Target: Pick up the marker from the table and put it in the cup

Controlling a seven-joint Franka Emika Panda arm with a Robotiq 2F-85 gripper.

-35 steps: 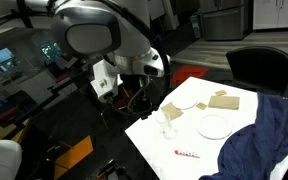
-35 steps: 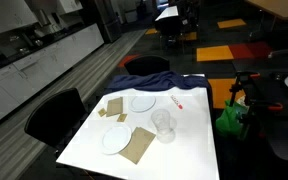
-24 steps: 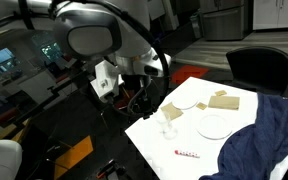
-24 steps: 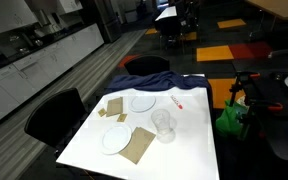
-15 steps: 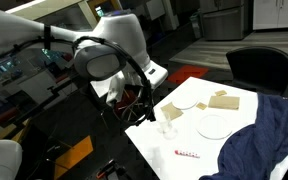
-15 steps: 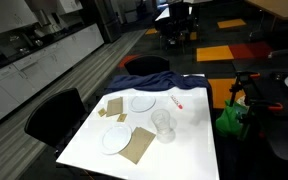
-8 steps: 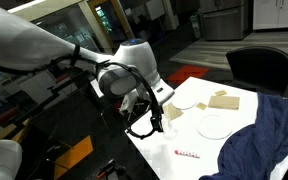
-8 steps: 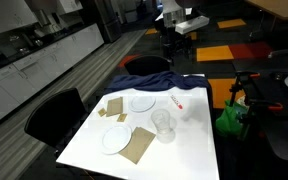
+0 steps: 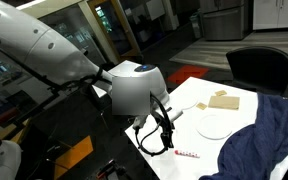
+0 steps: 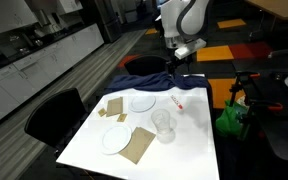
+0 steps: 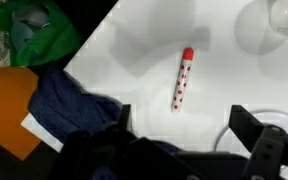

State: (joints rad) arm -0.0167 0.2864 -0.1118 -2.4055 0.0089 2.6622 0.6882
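The red and white marker (image 11: 183, 78) lies flat on the white table (image 11: 144, 60), red cap pointing away from my gripper. It also shows in both exterior views (image 9: 187, 155) (image 10: 178, 103). My gripper (image 11: 184, 121) is open and empty, hovering above the table with the marker just ahead of its fingers (image 11: 246, 122). It also shows in both exterior views (image 9: 163, 136) (image 10: 174, 63). The clear cup (image 10: 164, 125) stands upright near the table's middle and sits at the top right of the wrist view (image 11: 279, 18). My arm hides it in the exterior view that shows the arm large.
Two white plates (image 10: 142, 103) (image 10: 115, 138) and brown napkins (image 10: 138, 147) lie on the table. A dark blue cloth (image 9: 264, 140) drapes over one table edge (image 11: 69, 100). A green bag (image 10: 232, 117) sits beside the table. A black chair (image 9: 259, 68) stands behind.
My arm has lowered, with only a small move sideways, and the gripper has come down above the marker. The marker, cup and plates have not moved.
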